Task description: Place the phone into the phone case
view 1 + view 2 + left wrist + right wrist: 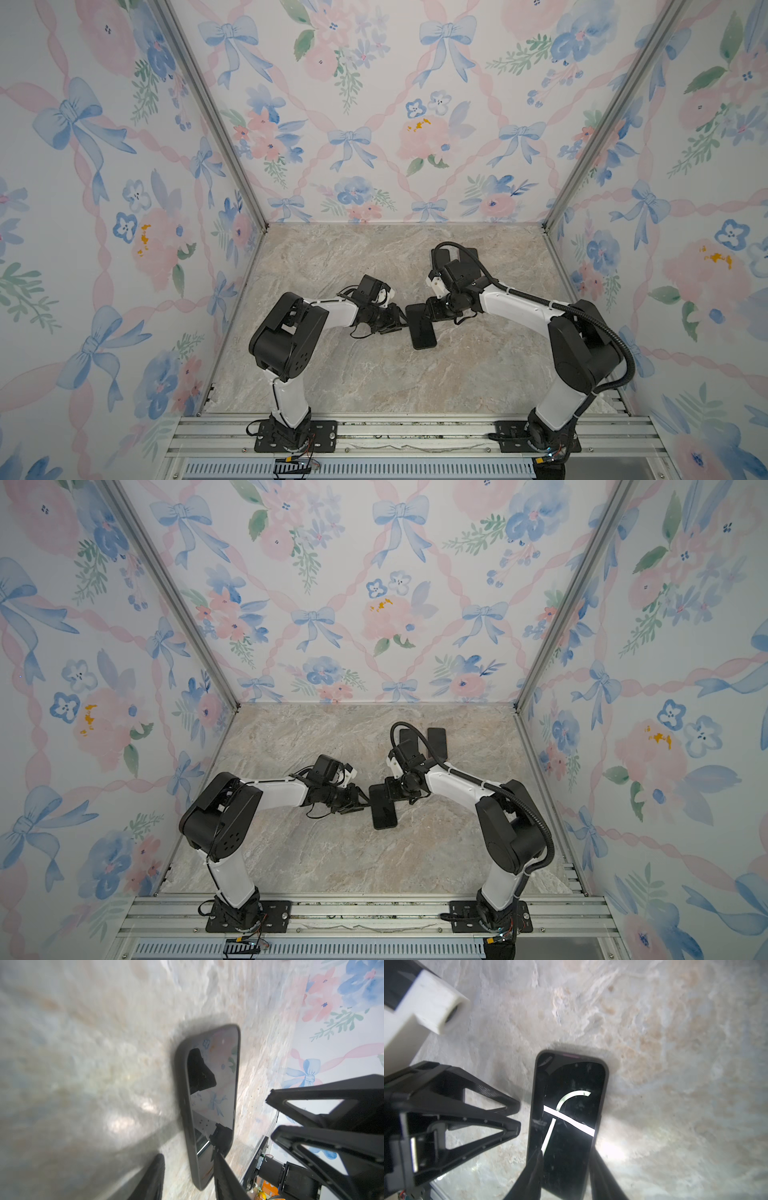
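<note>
Black glossy phone (569, 1118) lies flat, screen up, inside the dark grey rimmed case (184, 1105) in the middle of the beige marble tabletop (332, 374), probably set down for pressing home (one corner looks not quite seated). Beside one long edge sits the left gripper (518, 1116), jaws slightly parted and empty; over a short end the right gripper (270, 1118) has its fingers spread, grasping nothing. Two more dark slabs lie behind, by the right arm, walls well apart; only the two claws crowd each other.
</note>
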Available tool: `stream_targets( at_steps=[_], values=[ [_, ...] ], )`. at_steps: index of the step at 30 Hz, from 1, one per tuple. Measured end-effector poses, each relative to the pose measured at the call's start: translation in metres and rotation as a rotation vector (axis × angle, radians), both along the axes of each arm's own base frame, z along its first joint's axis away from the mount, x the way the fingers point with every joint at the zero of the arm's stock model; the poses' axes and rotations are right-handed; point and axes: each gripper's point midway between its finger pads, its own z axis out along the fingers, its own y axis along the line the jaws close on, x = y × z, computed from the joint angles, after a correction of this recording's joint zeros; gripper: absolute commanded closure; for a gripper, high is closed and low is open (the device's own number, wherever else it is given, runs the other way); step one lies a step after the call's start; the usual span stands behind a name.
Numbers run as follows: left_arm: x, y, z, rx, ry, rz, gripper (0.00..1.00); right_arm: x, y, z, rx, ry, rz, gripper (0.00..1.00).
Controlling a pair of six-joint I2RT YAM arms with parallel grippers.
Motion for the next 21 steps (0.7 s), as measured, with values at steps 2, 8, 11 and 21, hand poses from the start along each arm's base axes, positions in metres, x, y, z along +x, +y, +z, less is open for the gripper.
stream_targets(
  at_steps=[2,8,11,21],
  values=[
    [0.011,-0.005,0.0,-0.001,-0.011,-0.004,0.59,0.012,0.001,-0.009,-0.008,0.003,-0.006,0.54],
    [0.023,-0.014,-0.001,-0.009,-0.016,-0.017,0.64,0.018,-0.005,-0.03,-0.032,0.041,-0.023,0.58],
    [0.024,-0.017,-0.002,-0.012,-0.012,-0.023,0.68,0.018,-0.005,-0.035,-0.036,0.052,-0.029,0.67],
    [0.022,-0.017,-0.006,0.006,0.004,-0.024,0.79,0.023,-0.005,-0.035,-0.048,0.056,-0.057,0.78]
  ],
)
